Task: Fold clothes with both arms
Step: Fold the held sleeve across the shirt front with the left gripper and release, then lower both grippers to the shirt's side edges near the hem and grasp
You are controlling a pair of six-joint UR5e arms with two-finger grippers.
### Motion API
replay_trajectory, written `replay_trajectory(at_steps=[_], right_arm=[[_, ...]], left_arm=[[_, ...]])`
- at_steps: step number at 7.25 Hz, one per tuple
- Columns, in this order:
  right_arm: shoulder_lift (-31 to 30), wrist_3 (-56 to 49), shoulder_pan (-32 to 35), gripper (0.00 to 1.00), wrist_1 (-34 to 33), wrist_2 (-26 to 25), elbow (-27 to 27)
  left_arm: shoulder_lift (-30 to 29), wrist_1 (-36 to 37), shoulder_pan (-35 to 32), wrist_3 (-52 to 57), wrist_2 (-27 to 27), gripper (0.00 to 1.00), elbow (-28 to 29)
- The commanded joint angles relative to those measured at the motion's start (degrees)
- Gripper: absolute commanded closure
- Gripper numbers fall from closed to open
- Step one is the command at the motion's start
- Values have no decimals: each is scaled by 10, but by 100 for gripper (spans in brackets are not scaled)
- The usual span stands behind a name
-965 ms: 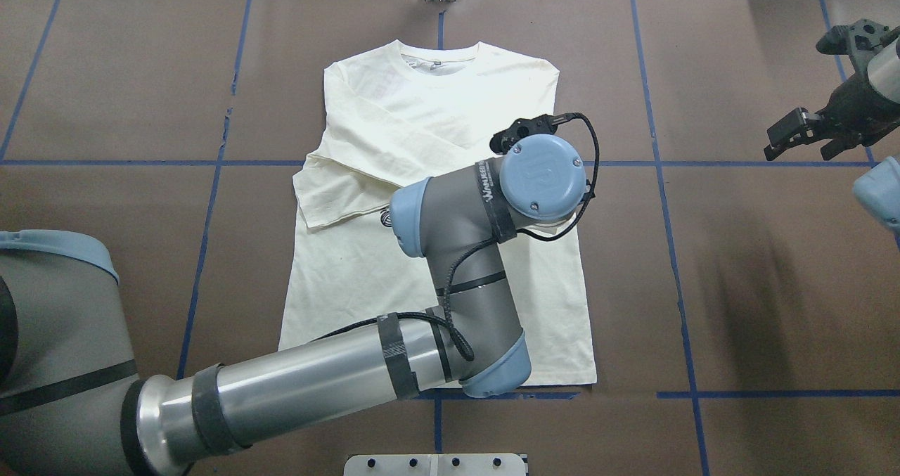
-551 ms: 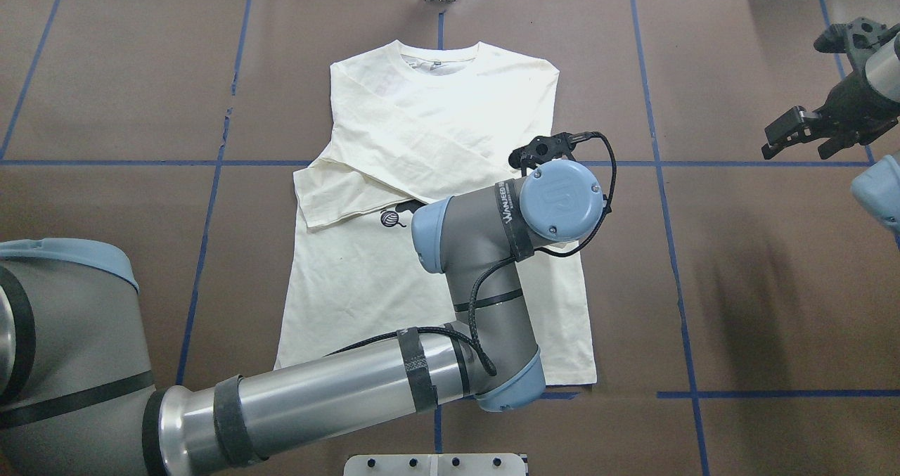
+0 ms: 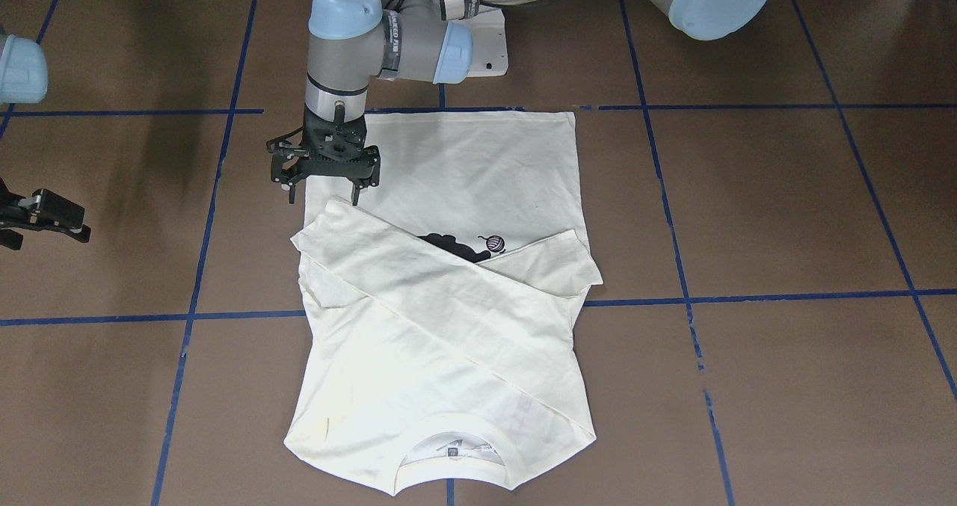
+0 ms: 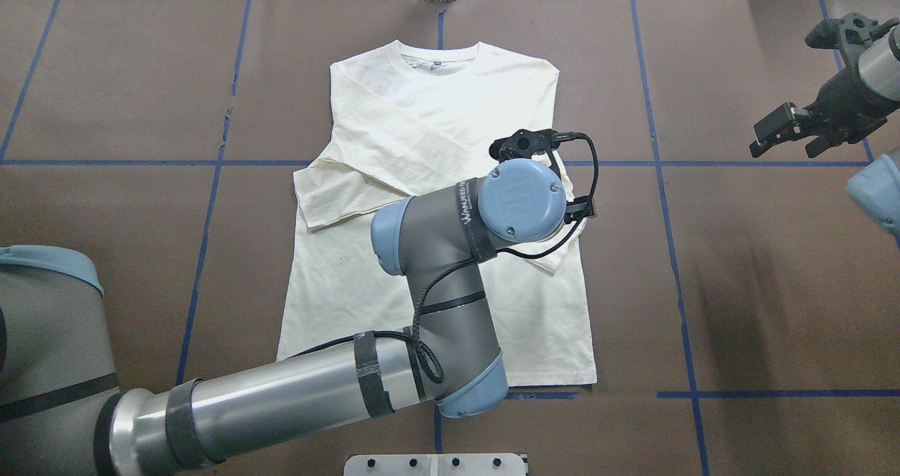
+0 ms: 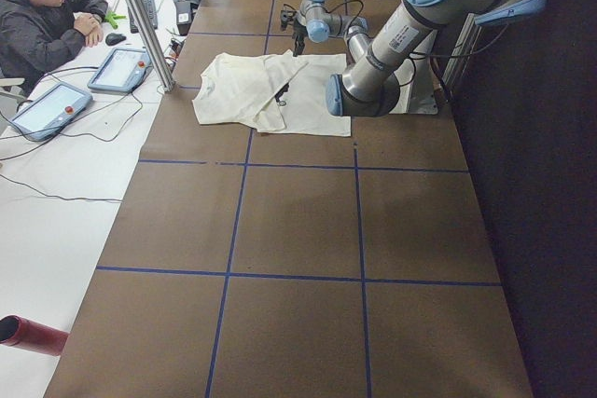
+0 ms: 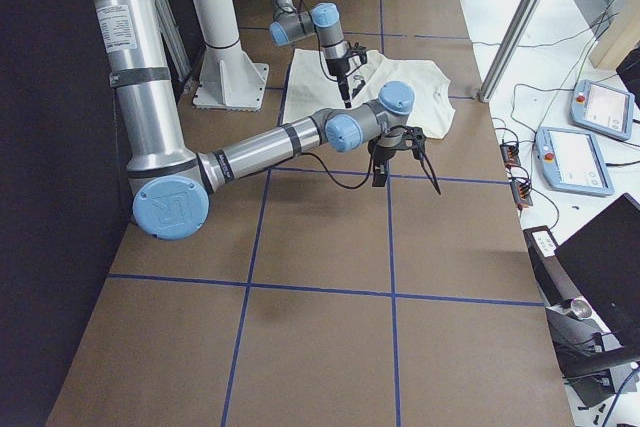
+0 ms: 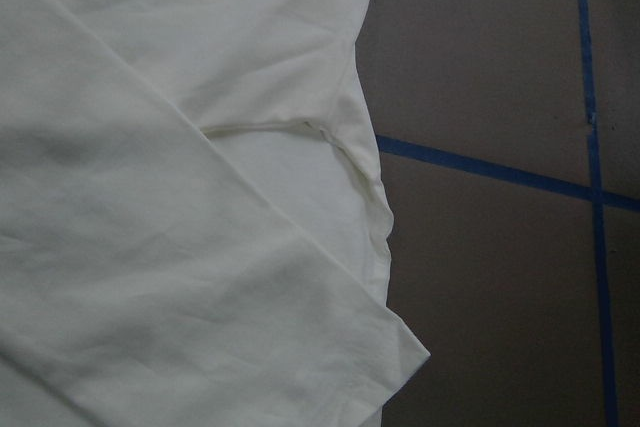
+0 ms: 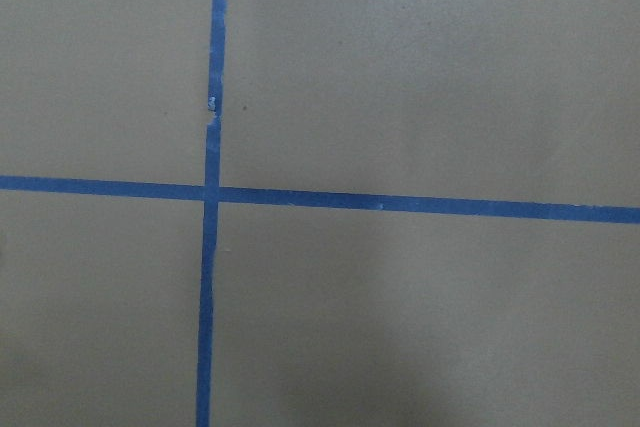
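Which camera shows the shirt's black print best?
The front-facing view: the black print peeks from under the folded sleeves of the cream long-sleeved shirt. Overhead, the grey left arm hides it; side views are too far; wrist views miss it.

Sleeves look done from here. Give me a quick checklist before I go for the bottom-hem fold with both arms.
1. Release: ok, left gripper hangs with jaws apart just above the sleeve cuff.
2. Both sleeves crossed over the T-shirt: ok.
3. Other side: ok, right gripper open, empty, over bare table.
4. Flat hem: ok where visible.
5. Clearance: not ok, left arm reaches across the shirt's lower half.
6. Smooth cloth under the crossed sleeves: cannot tell.
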Motion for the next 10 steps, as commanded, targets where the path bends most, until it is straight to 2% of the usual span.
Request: replay_trajectory(at_steps=[1, 3, 5, 7, 9, 10], right_arm=[[-6, 121, -68, 0, 31, -37, 51], [-10, 269, -161, 0, 95, -102, 86], [-14, 387, -282, 0, 114, -200, 122], [-18, 471, -383, 0, 114, -266, 141], [-35, 527, -459, 0, 115, -328, 135], [-35, 544, -477, 0, 114, -331, 135]], left_arm=[[143, 50, -49, 79, -77, 2, -159], [235, 117, -75, 94, -91, 1, -276], [354, 134, -86, 170, -93, 0, -405], [418, 134, -89, 178, -92, 0, -458], [425, 135, -90, 176, -93, 0, -475], [425, 134, -90, 177, -92, 0, -474]])
